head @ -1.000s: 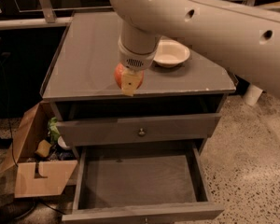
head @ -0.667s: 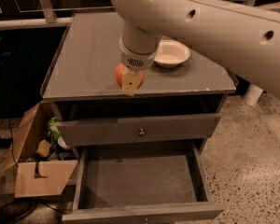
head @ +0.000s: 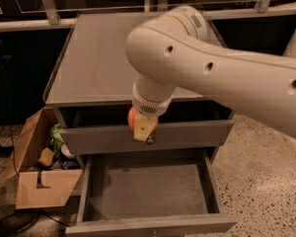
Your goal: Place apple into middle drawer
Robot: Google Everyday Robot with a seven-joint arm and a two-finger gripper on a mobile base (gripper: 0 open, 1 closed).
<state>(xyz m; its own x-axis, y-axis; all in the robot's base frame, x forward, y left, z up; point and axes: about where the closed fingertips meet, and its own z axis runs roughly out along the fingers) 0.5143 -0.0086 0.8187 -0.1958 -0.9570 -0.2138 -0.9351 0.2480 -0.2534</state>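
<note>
My gripper (head: 143, 128) hangs from the big white arm (head: 212, 73) and is shut on the apple (head: 132, 118), red-orange and partly hidden by the fingers (head: 144, 126). It holds the apple in the air in front of the grey cabinet, level with the closed drawer front (head: 192, 135) and above the back part of the middle drawer (head: 143, 194). That drawer is pulled out and open, showing its flat grey floor, low side walls and thick front board (head: 153, 225). The white bowl is hidden behind the arm.
The grey cabinet top (head: 93, 68) lies behind the gripper. An open cardboard box (head: 39, 181) with small items stands on the floor to the left of the drawer. Speckled floor (head: 266, 181) lies to the right. A railing (head: 49, 14) runs behind.
The arm has carried the apple from above the cabinet top forward and down, past the front edge, to above the open drawer. The arm now hides the white bowl.
</note>
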